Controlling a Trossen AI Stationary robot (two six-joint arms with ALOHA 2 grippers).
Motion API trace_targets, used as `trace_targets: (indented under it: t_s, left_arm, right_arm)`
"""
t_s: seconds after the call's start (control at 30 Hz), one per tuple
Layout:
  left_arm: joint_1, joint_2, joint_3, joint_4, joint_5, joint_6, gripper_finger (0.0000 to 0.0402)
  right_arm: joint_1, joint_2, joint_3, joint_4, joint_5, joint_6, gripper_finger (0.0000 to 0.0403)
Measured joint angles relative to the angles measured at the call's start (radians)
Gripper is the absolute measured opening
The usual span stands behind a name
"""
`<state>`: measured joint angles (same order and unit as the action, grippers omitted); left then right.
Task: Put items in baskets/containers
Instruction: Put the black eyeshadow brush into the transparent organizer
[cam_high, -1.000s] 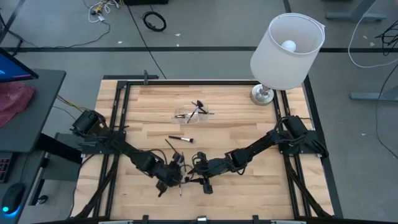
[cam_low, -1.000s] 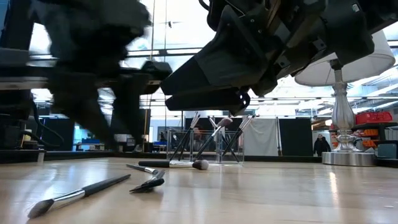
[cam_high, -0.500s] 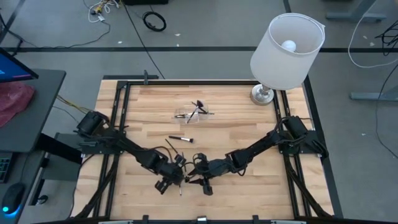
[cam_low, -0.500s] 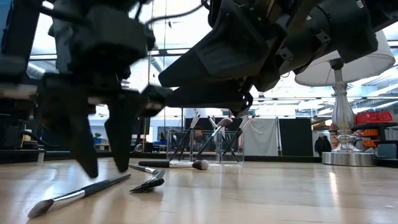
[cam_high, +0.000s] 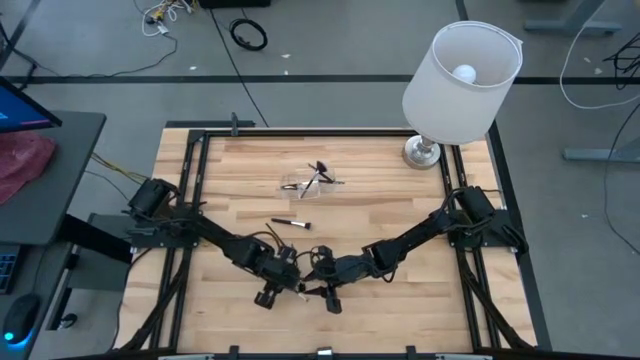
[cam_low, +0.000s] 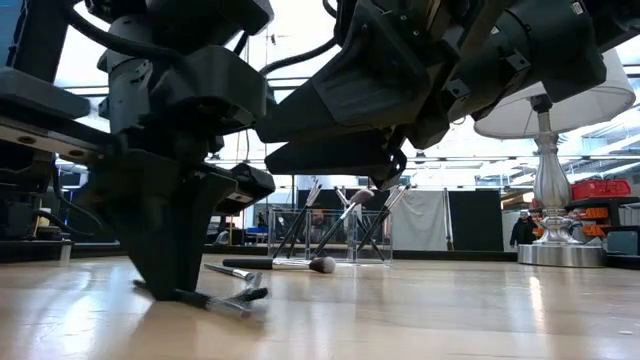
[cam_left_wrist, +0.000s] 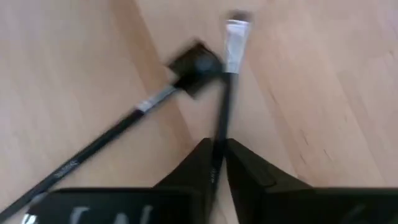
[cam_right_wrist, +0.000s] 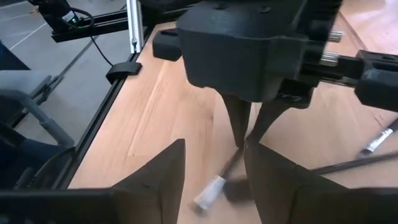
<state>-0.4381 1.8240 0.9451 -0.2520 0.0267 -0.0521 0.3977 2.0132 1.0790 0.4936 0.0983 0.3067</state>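
Two tools met at the counter's near edge: left tool apparently pinched a brush lying flat, right tool gaped empty, risking collision or slip.

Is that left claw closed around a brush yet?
Yes. The left gripper is down at the table, its fingers pinched on a thin brush handle.

Wooden table, black-framed: clear container with brushes, upper centre; lamp, upper right; loose brush, centre; two brushes, lower centre.
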Motion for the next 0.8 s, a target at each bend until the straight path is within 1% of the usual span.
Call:
trace_targets:
  t_s: [0.1,0.2,0.27,0.4,0.47,0.6,0.67,0.8]
  left_arm:
    - [0.000,0.000,-0.001,-0.001,-0.019,-0.030,0.0021]
    - [-0.002,0.000,-0.001,-0.003,-0.053,-0.073,0.0009]
    - [-0.003,0.001,-0.001,-0.003,-0.068,-0.116,0.0010]
    - [-0.009,0.002,-0.002,0.006,-0.104,-0.204,0.0023]
    - [-0.009,0.002,-0.003,0.022,-0.116,-0.234,0.0024]
    - [-0.003,0.006,-0.006,0.098,-0.145,-0.305,0.0018]
    - [-0.003,0.009,-0.006,0.148,-0.159,-0.299,0.0016]
    - [0.000,0.018,-0.007,0.192,-0.182,-0.299,0.0017]
  right_arm:
    - [0.002,0.001,0.000,-0.005,0.026,0.026,0.0168]
    - [0.012,0.013,0.001,-0.036,0.073,0.037,0.0168]
    - [0.026,0.021,0.001,-0.070,0.100,0.028,0.0168]
    - [0.062,0.027,0.000,-0.163,0.189,0.015,0.0168]
    - [0.073,0.027,0.000,-0.170,0.213,0.019,0.0168]
    - [0.078,0.027,0.000,-0.174,0.225,0.022,0.0168]
    - [0.078,0.036,0.001,-0.172,0.227,0.028,0.0168]
    - [0.077,0.076,0.001,-0.178,0.227,0.029,0.0168]
